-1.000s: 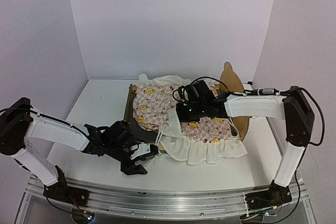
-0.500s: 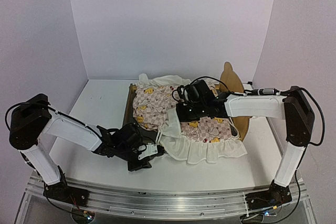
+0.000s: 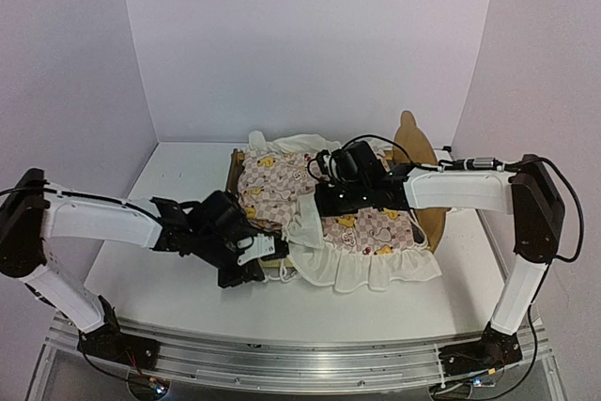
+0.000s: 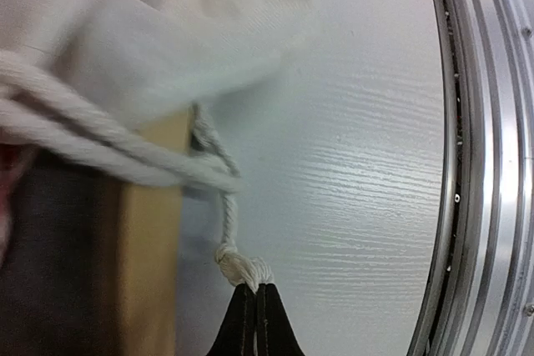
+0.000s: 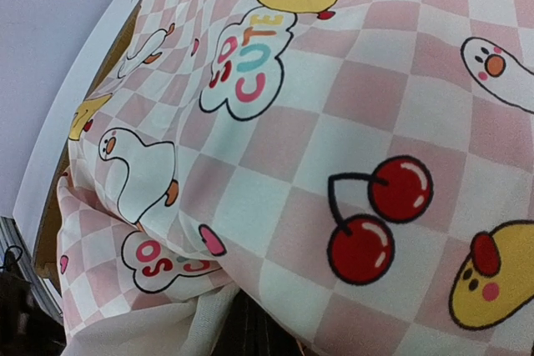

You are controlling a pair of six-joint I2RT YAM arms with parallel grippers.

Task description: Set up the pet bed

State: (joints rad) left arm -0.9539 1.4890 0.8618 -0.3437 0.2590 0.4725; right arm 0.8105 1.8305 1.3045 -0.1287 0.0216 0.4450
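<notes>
The pet bed [image 3: 414, 151] is a light-wood frame with an eared headboard on the right. A pink checked duck quilt [image 3: 282, 185] with a cream ruffle [image 3: 376, 269] lies draped over it. My left gripper [image 3: 275, 257] sits at the bed's near left corner, shut on the knotted end of a white cord [image 4: 241, 270] that hangs beside the wooden rail [image 4: 150, 239]. Its tips [image 4: 255, 291] are pressed together on the knot. My right gripper [image 3: 324, 202] is over the middle of the bed, shut on a fold of the quilt [image 5: 334, 122], which hides most of its fingers [image 5: 260, 333].
The bed's dark grey base [image 4: 46, 264] shows beside the ruffle [image 4: 183, 31]. The metal rail at the table's near edge [image 4: 471, 164] runs close to my left gripper. Bare white tabletop [image 3: 178, 185] lies left of the bed, and the enclosure's walls stand behind and at both sides.
My left gripper has closed from wide open onto the cord's knot and shifted slightly toward the bed's corner. The right arm and the quilt have stayed put.
</notes>
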